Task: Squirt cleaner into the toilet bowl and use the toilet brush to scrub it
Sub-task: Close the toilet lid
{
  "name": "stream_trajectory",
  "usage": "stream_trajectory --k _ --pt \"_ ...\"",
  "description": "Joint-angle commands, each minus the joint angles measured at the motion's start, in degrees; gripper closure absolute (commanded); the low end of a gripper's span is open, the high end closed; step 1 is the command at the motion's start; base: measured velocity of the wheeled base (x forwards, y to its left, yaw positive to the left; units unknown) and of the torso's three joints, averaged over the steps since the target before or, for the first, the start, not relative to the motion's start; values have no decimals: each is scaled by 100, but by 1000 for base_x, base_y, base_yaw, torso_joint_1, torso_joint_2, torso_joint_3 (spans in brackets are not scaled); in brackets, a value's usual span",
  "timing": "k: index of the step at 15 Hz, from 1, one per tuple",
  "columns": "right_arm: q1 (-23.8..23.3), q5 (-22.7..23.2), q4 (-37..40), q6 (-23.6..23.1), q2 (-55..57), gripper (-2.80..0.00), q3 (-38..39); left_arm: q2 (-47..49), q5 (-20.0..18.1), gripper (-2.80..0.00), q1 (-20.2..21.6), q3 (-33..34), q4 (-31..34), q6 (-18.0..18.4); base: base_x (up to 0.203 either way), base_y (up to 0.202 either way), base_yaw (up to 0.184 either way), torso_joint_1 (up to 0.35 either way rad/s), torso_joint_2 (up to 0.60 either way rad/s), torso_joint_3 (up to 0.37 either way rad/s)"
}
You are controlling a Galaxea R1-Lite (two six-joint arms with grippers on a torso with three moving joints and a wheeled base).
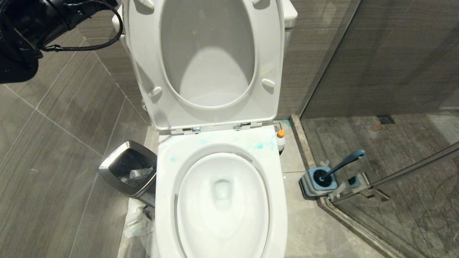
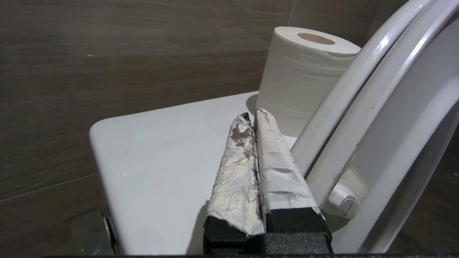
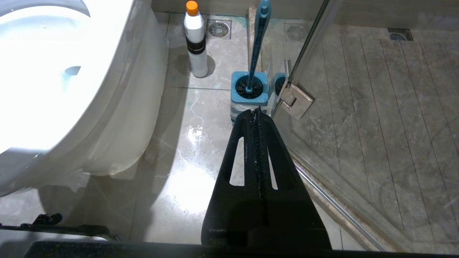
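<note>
my left claw [image 2: 251,120] hovers pressed together and empty over the cistern lid [image 2: 161,150] beside the toilet bowl's [image 1: 222,200] raised seat, my right claw [image 3: 255,114] closed above the floor near the toilet brush [image 3: 256,46] in its holder [image 3: 249,93], the cleaner [image 3: 195,39] standing beside the bowl.

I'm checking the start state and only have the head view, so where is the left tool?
Observer: The left tool is shut and empty, above the white tank lid beside the raised seat.
Operator: Anything on that tank?
Observer: A toilet paper roll stands on it, beyond the tool's tips.
Operator: And the right tool?
Observer: The right tool is shut, holding nothing, high over the floor and pointing toward the toilet brush in its holder.
</note>
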Motion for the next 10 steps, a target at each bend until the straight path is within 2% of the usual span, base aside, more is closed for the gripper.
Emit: stream_trajectory --k 1,4,7,10 --pt "0 4 -4 -3 9 0 1 44 -15 0 -1 -19 -21 -6 0 0 0 0 0 0" --pt "0 4 -4 -3 9 0 1 177 -106 0 42 -44 -9 95 0 0 0 0 0 0" --pt "0 4 -4 -3 9 0 1 491 -310 0 34 -462 -31 108 0 0 0 0 0 0" --pt "0 4 -4 -3 9 0 1 692 -305 0 18 -467 -275 225 0 0 0 0 0 0"
